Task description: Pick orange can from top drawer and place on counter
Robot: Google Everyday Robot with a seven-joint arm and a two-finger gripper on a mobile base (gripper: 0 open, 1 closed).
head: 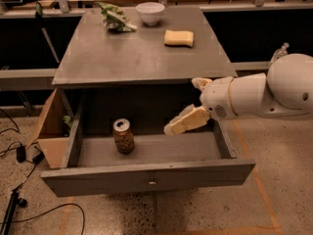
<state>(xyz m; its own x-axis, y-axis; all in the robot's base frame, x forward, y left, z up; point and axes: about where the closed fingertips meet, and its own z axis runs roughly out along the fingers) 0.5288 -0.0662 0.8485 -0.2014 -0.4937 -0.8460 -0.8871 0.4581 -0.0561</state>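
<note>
The orange can (123, 136) stands upright on the floor of the open top drawer (146, 177), left of its middle. The drawer is pulled out under the grey counter (142, 53). My gripper (182, 106) hangs over the right half of the drawer, to the right of the can and apart from it. Its cream fingers (186, 122) are spread open and hold nothing. The white arm (274, 92) reaches in from the right.
On the counter stand a white bowl (150, 12), a yellow sponge (178, 37) and a green-and-white packet (115, 19). A cardboard box (51, 131) sits on the floor left of the cabinet, with cables (19, 155) beside it. Grey rails run behind.
</note>
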